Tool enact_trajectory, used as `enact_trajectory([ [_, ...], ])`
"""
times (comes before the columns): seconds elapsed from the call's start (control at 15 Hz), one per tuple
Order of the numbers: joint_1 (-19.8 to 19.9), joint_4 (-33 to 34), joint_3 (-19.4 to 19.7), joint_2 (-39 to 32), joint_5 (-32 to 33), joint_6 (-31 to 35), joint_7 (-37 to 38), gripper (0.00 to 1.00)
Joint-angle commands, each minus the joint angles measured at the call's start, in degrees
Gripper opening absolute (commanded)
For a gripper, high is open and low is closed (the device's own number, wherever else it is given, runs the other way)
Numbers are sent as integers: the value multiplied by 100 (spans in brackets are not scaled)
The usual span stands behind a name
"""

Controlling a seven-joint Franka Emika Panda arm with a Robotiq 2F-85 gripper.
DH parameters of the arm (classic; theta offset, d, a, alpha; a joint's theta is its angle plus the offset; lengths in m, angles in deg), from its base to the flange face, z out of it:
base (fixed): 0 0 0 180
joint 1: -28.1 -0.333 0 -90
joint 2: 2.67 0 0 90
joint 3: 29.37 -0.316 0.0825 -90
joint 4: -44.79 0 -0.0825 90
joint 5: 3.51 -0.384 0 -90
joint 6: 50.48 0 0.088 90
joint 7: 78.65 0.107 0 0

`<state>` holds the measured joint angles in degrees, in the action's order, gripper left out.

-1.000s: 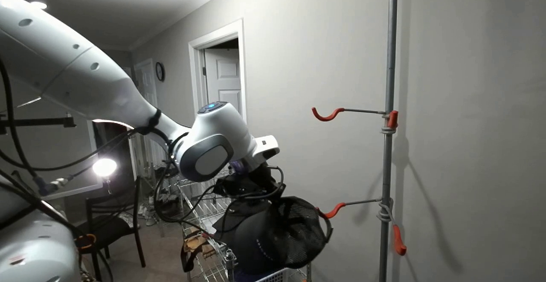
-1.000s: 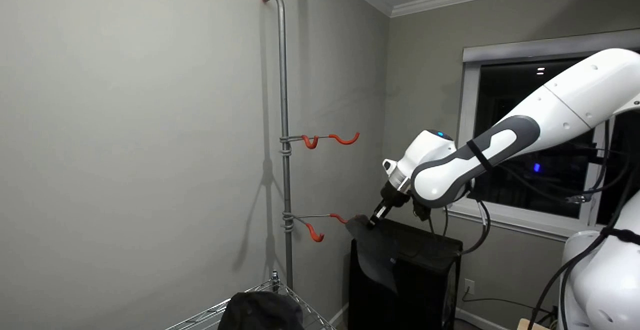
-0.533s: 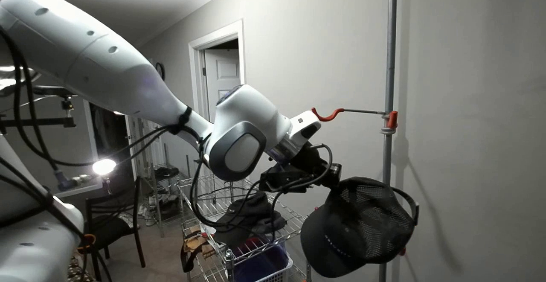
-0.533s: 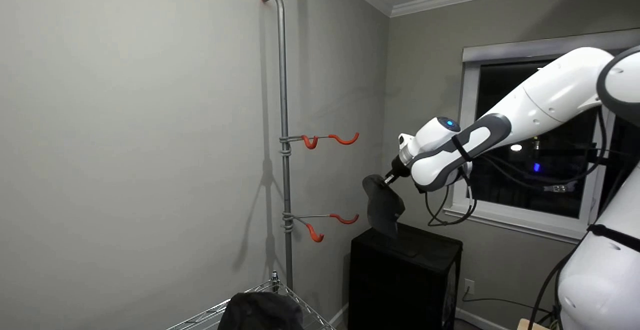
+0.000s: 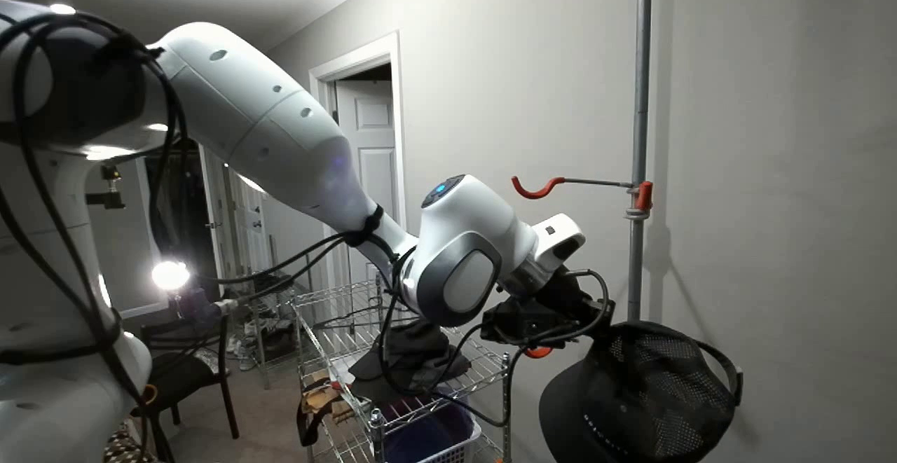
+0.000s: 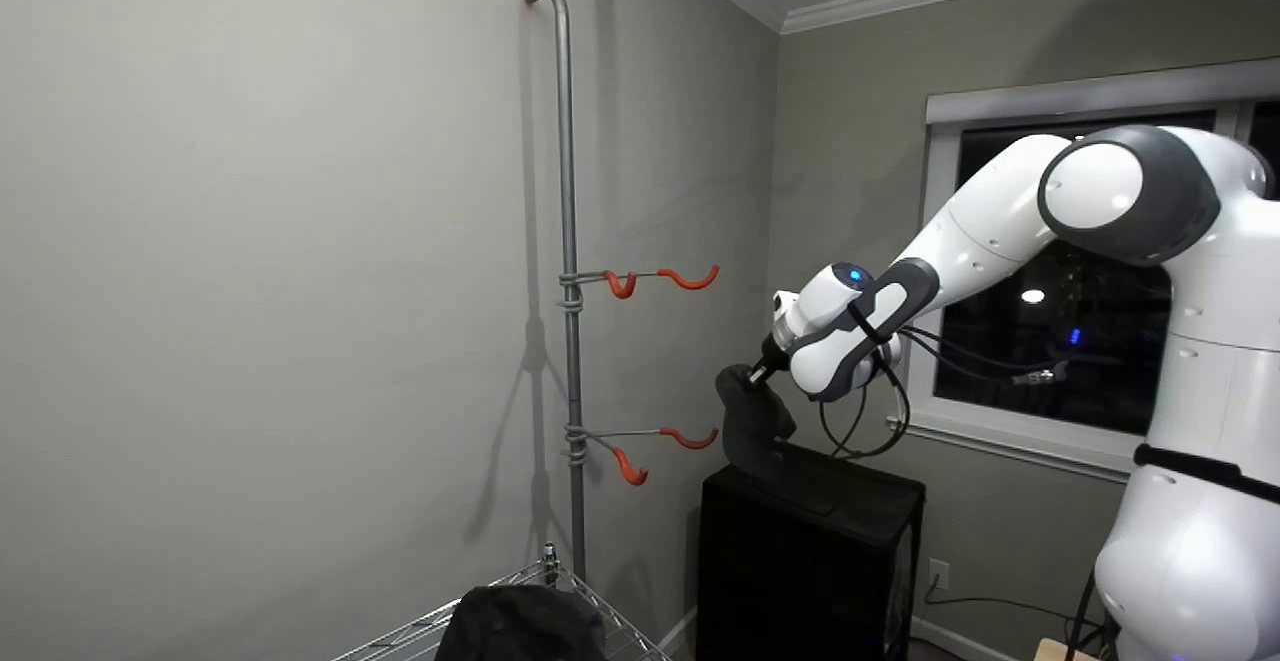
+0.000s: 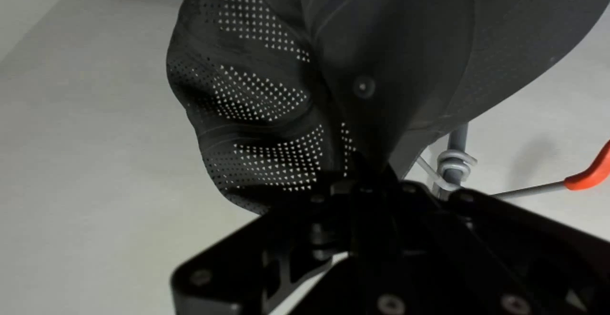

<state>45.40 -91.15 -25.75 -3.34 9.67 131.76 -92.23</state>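
A black cap with mesh panels [image 5: 652, 393] hangs from my gripper [image 6: 757, 377], which is shut on its edge. In the wrist view the cap [image 7: 391, 34] fills the upper middle, its brim toward the upper right; the dark fingertips pinch a fold, and the exact contact is lost in shadow. A grey pole [image 6: 570, 181] carries hooks with red ends. The cap is beside the lower red hook [image 6: 690, 439] in an exterior view, apart from it there. Elsewhere the arm and cap cover most of that lower hook [image 5: 538, 352]. Above is an upper red hook [image 5: 539, 188].
A wire shelf rack [image 5: 490, 372] holds dark caps [image 5: 413, 351], with a white basket [image 5: 455, 449] underneath. A tall black cabinet [image 6: 800, 561] stands below the cap. The wall [image 6: 300, 241] is behind the pole. Cables [image 5: 315, 253] loop along the arm.
The arm has carried the cap toward the pole side, up from the cabinet top and then slightly down again. The gripper has stayed shut on it throughout.
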Motion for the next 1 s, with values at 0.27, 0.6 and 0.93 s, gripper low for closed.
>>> enact_trajectory([
  [0.27,-881,219,76,-560,50,107,-81,1],
  [0.6,-1174,230,745,-738,571,13,125,1],
  [0.93,-1696,319,1634,-838,1119,26,223,1],
])
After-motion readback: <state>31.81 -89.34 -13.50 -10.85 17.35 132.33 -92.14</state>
